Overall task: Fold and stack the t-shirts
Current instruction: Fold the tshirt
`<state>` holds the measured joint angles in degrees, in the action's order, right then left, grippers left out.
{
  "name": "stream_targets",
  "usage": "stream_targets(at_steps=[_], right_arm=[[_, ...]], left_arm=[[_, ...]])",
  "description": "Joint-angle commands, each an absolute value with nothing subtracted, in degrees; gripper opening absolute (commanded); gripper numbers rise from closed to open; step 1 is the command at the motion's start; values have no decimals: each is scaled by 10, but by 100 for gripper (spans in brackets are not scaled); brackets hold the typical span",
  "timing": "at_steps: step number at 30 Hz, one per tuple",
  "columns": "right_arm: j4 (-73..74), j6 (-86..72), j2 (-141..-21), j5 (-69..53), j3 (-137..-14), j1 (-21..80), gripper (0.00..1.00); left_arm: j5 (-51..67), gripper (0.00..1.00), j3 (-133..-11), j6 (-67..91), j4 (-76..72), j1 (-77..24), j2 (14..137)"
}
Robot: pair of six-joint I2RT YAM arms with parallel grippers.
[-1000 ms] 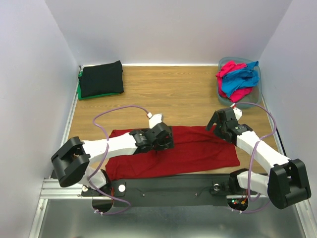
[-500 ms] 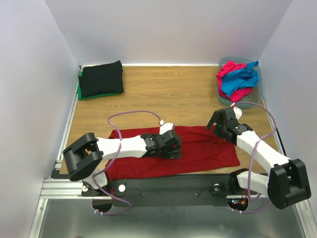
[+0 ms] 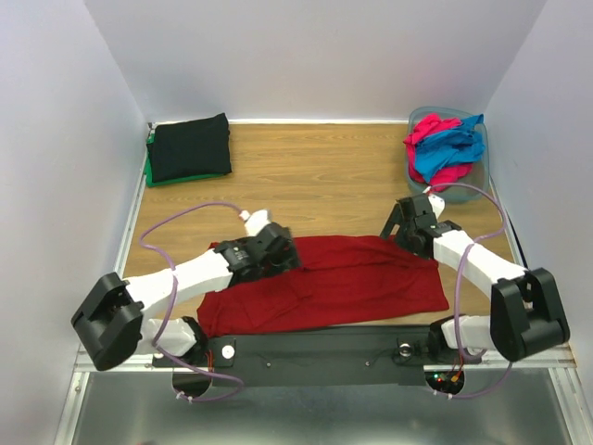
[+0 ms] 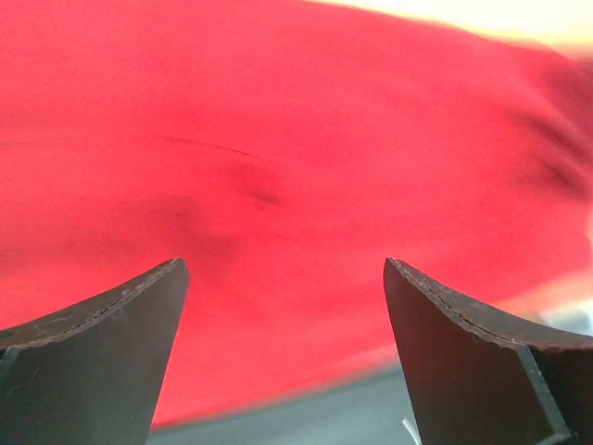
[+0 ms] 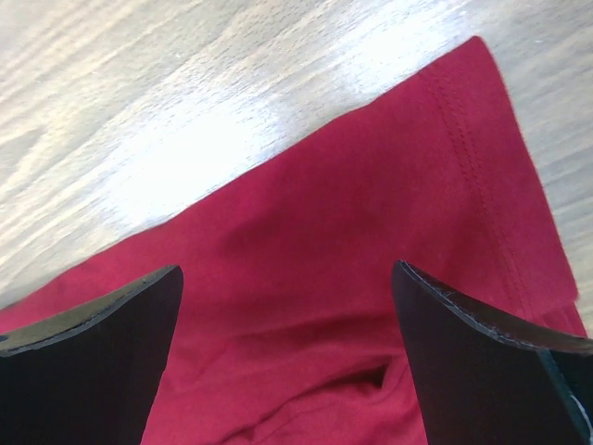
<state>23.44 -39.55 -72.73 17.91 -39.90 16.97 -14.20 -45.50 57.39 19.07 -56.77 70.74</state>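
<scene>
A dark red t-shirt (image 3: 361, 283) lies folded into a long band near the table's front edge. It fills the left wrist view (image 4: 278, 167) and shows in the right wrist view (image 5: 352, 250). My left gripper (image 3: 278, 252) is open and empty, low over the shirt's left part. My right gripper (image 3: 408, 230) is open and empty over the shirt's far right corner. A folded black t-shirt (image 3: 190, 146) lies on a green one (image 3: 150, 170) at the far left. Bright pink (image 3: 428, 130) and blue (image 3: 452, 148) t-shirts are bunched in the tub.
The grey-blue plastic tub (image 3: 482, 181) stands at the far right corner by the wall. Bare wooden table (image 3: 315, 176) lies between the folded pile and the tub. White walls close in three sides. A metal rail (image 3: 324, 352) runs along the front.
My left gripper has pulled back to the left across the red shirt. My right gripper has shifted slightly back and left over the shirt's right corner. The shirt lies the same.
</scene>
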Motion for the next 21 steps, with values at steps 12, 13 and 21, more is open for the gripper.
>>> stream_targets(at_steps=[12,13,21], right_arm=[[108,-369,-860,99,-393,79,100],[106,-370,-860,94,-393,79,100],[106,-380,-795,35,-345,79,100]], left_arm=[[-125,98,-326,531,146,-309,739],[-118,98,-331,523,129,-305,762],[-112,98,-544,421,91,-270,1015]])
